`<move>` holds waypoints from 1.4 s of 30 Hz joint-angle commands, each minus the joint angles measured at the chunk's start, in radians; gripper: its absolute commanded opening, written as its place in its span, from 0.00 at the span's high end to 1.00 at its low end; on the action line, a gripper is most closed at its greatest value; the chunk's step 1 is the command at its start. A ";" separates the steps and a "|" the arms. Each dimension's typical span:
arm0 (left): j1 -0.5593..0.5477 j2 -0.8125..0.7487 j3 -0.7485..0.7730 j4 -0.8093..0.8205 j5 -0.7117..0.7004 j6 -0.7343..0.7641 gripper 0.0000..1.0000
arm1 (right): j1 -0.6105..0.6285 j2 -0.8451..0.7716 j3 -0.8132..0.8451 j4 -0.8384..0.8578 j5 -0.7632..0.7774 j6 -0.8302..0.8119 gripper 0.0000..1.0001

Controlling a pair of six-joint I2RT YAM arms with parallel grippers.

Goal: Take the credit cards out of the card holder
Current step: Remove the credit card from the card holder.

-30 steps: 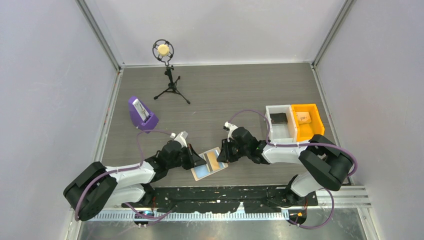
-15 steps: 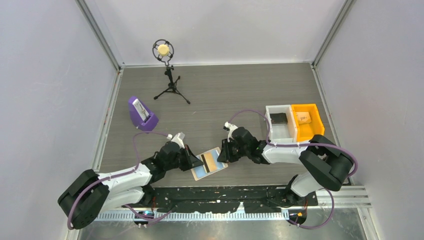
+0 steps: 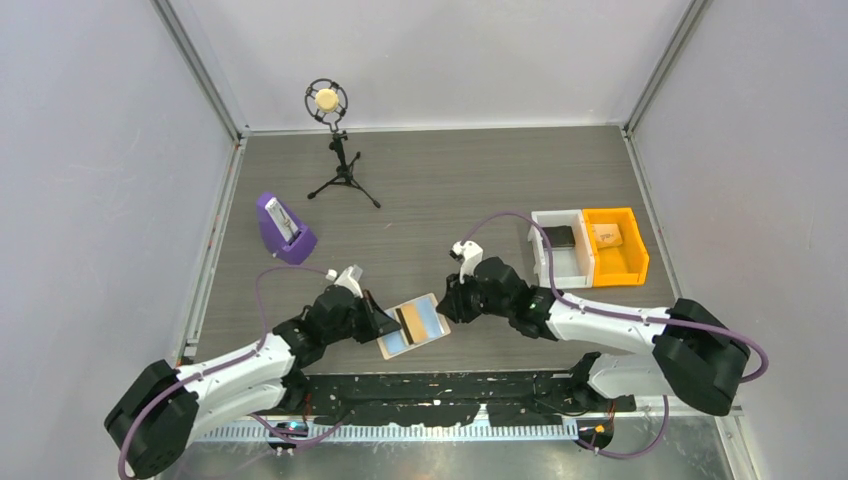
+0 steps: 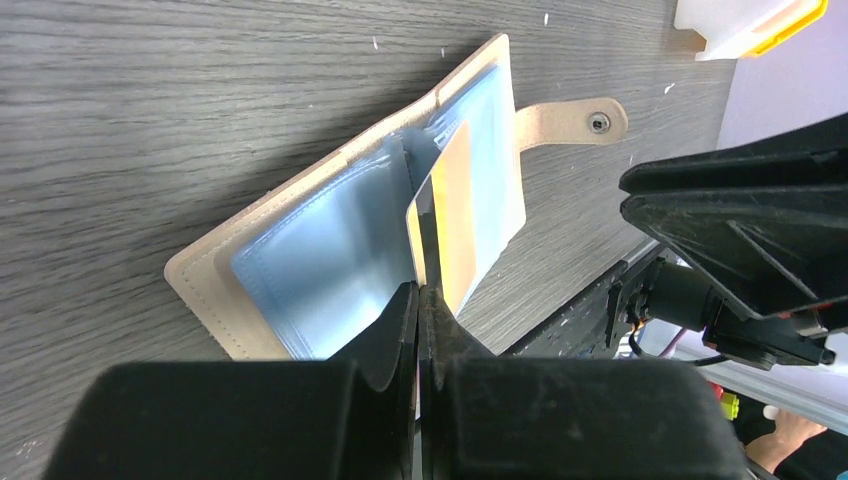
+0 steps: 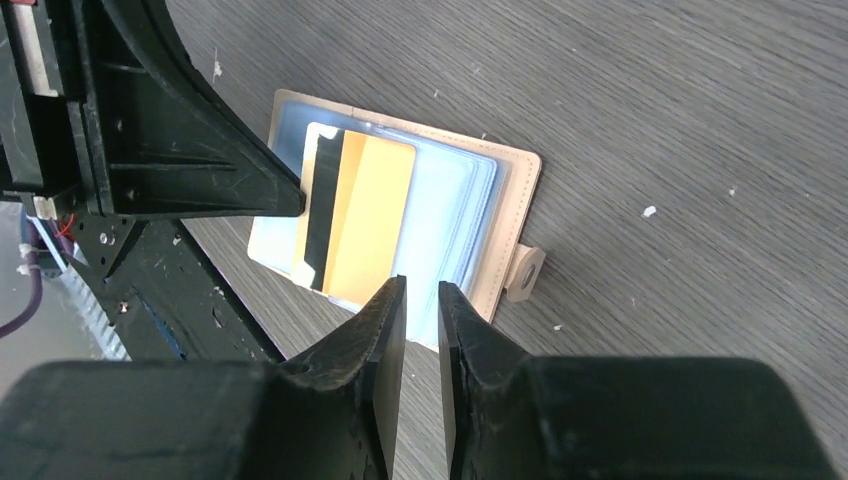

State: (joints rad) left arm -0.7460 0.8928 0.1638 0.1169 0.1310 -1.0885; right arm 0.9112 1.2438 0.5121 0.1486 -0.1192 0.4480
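Still partly sleeved, an orange-yellow credit card (image 5: 360, 215) with a dark stripe juts from the open tan card holder (image 5: 520, 200), which lies on the table between my arms. No card looks fully out yet. My left gripper (image 4: 418, 300) pinches that card's edge. My right gripper (image 5: 420, 300) hovers nearly closed, empty.

My bench (image 3: 450, 190), grey woodgrain, carries open card holder (image 3: 412, 326), purple stand (image 3: 284, 228), mic tripod (image 3: 343, 175), white bin (image 3: 560, 247), orange bin (image 3: 615, 245).
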 commanded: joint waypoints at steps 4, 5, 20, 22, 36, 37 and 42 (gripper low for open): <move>0.005 -0.079 0.020 -0.136 -0.063 0.015 1.00 | 0.070 -0.016 0.034 0.028 0.104 -0.068 0.68; 0.005 -0.089 0.027 -0.163 -0.067 0.018 1.00 | 0.083 -0.011 0.037 0.035 0.131 -0.097 0.68; 0.017 -0.160 0.050 -0.274 -0.079 0.033 1.00 | 0.194 0.236 0.194 -0.049 0.308 -0.054 0.67; 0.021 -0.154 0.052 -0.288 -0.079 0.037 1.00 | 0.189 0.271 0.206 -0.061 0.308 -0.046 0.67; 0.043 -0.139 0.106 -0.434 -0.111 0.059 1.00 | 0.098 0.356 0.195 -0.141 0.316 0.006 0.71; 0.043 -0.148 0.104 -0.434 -0.109 0.059 1.00 | 0.087 0.352 0.188 -0.141 0.317 0.006 0.71; 0.046 -0.175 0.091 -0.386 -0.079 0.048 1.00 | 0.057 0.322 0.154 -0.165 0.306 -0.002 0.71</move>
State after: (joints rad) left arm -0.7044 0.7399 0.2443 -0.2733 0.0471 -1.0576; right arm 0.9977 1.5883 0.7105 0.0742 0.1478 0.4522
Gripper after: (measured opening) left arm 0.008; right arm 0.294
